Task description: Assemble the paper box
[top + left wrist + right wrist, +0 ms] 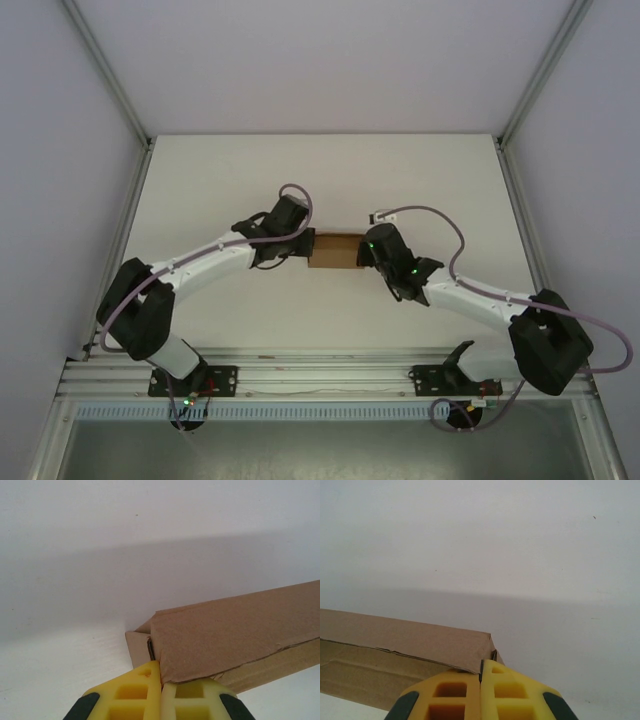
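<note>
The paper box is a small brown folded cardboard box held up above the middle of the white table, between my two grippers. My left gripper is at its left end. In the left wrist view the yellow fingers are pressed together on the corner of the box's top panel, with the left gripper shut. My right gripper is at the right end. There the right gripper is shut on a thin cardboard edge at the corner of the paper box.
The white table stretches bare behind and to both sides of the box. Grey walls with metal posts enclose it. An aluminium rail carrying the arm bases runs along the near edge.
</note>
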Available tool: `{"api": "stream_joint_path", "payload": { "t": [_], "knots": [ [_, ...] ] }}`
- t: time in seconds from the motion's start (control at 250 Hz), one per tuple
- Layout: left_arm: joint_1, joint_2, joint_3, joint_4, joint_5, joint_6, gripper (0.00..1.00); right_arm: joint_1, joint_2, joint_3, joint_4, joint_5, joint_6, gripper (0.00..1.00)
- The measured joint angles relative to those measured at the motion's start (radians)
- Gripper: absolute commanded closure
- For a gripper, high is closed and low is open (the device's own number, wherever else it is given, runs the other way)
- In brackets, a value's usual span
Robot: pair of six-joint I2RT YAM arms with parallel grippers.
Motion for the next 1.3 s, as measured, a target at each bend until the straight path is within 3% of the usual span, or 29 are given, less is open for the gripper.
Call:
{"api": "stream_joint_path", "payload": {
  "t": [0.092,0.18,0.412,0.504,0.592,0.823,0.867,1.003,1.299],
  "knots": [
    [-0.010,-0.011,-0.027,0.038,-0.024,0.000,1.00,0.002,-0.009,-0.017,0.024,-0.002,-0.011,0.94],
    [-0.016,-0.014,-0.036,0.055,-0.039,0.000,1.00,0.002,-0.021,-0.021,0.015,-0.013,-0.018,0.86],
    [-0.037,-0.014,-0.036,0.058,-0.088,0.000,1.00,0.007,-0.092,0.032,-0.153,-0.064,0.010,0.37],
    [-0.045,-0.014,-0.035,0.057,-0.108,0.001,1.00,0.003,-0.122,0.066,-0.172,-0.080,0.035,0.28],
    [-0.055,-0.010,-0.032,0.056,-0.127,0.001,1.00,-0.010,-0.146,0.081,-0.174,-0.081,0.066,0.28],
    [-0.063,-0.008,-0.029,0.053,-0.149,0.001,1.00,-0.108,-0.074,0.148,-0.189,-0.114,0.124,0.47],
    [-0.063,-0.006,-0.027,0.051,-0.149,0.001,0.94,-0.119,-0.049,0.156,-0.189,-0.131,0.133,0.49],
    [-0.063,-0.003,-0.019,0.041,-0.149,0.002,0.92,-0.126,0.025,0.156,-0.195,-0.179,0.153,0.59],
    [-0.063,-0.028,-0.013,-0.041,-0.144,0.052,0.49,-0.126,0.046,0.086,-0.108,-0.224,0.220,0.63]
  ]
}}
